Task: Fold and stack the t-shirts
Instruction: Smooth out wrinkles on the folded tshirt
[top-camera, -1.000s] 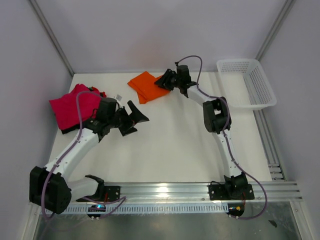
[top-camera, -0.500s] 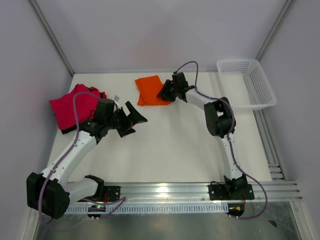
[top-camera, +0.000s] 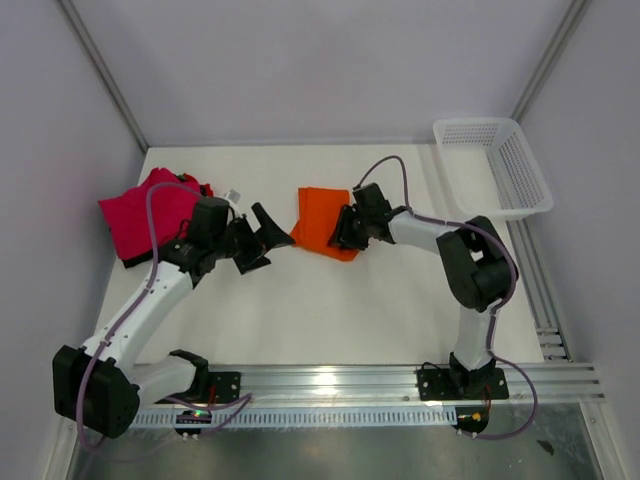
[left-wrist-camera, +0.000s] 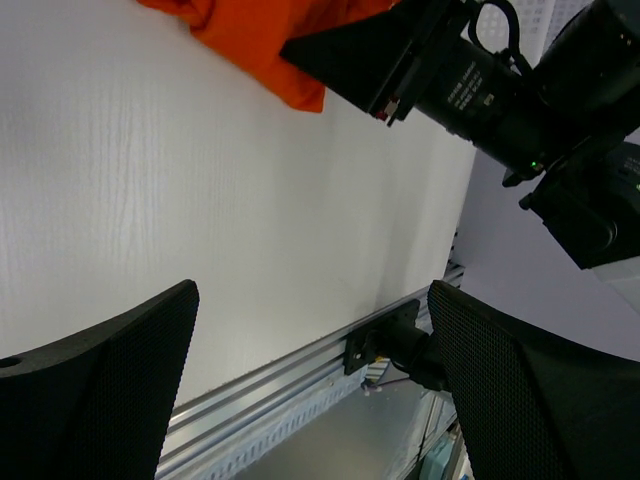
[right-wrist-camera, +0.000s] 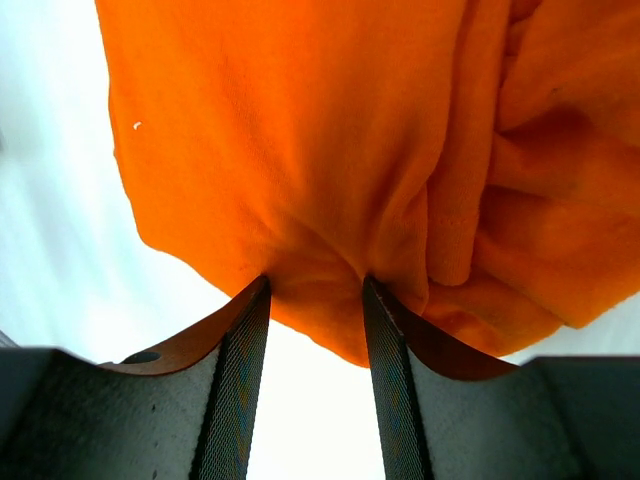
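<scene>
While left fingers (left-wrist-camera: 95, 400) gape above the white table (top-camera: 350, 300), right fingers (right-wrist-camera: 238, 390) press on orange shirt (top-camera: 320, 222).

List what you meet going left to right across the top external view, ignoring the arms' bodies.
magenta-pink t-shirt → left gripper → orange t-shirt → white mesh basket

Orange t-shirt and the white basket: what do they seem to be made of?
Orange t-shirt: soft matte cloth, probably a cotton knit; it bunches into rounded folds where the right gripper presses on it. White basket: likely rigid plastic; its thin, even lattice walls hold a straight shape.
</scene>
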